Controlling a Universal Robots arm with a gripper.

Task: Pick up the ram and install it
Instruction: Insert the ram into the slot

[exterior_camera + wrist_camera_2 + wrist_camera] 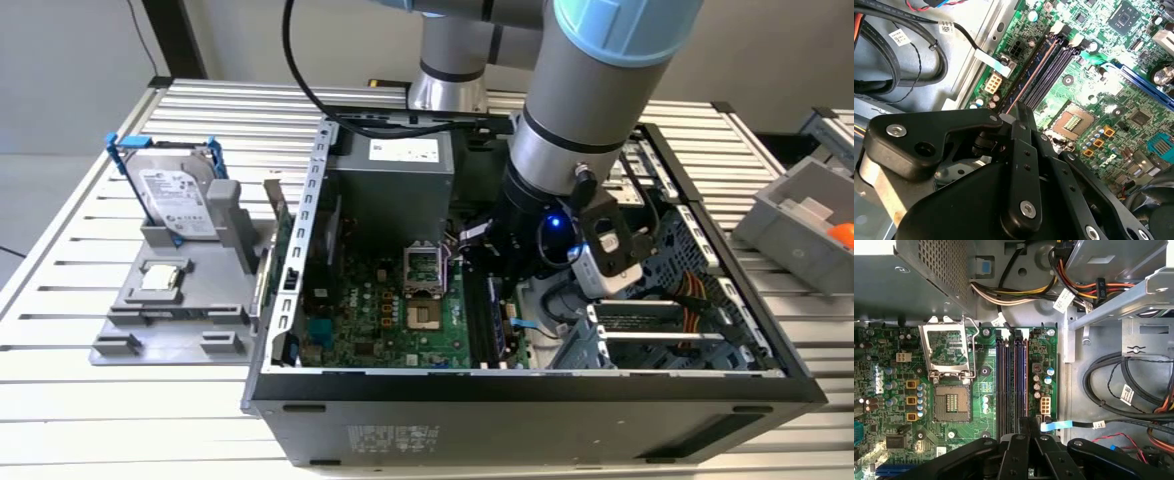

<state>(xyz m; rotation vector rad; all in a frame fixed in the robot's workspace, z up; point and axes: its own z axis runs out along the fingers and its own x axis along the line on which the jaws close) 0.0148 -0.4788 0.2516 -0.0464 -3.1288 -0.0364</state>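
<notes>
Tool (pixel 1026 432) clamped on ram (pixel 1025 375), ram seated in motherboard slot (pixel 1019 380), inside computer case (pixel 287 300)

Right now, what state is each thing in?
Thin blue ram stick: along a motherboard slot, at the hand's tip.
Black hand: lowered inside the case.
Metal-framed processor socket: open, empty.
Grey computer case: side off.
Silver hard drive in blue frame: upright in grey stand.

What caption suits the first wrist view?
Gripper poised over the motherboard's memory slots, beside the open processor socket.
</notes>
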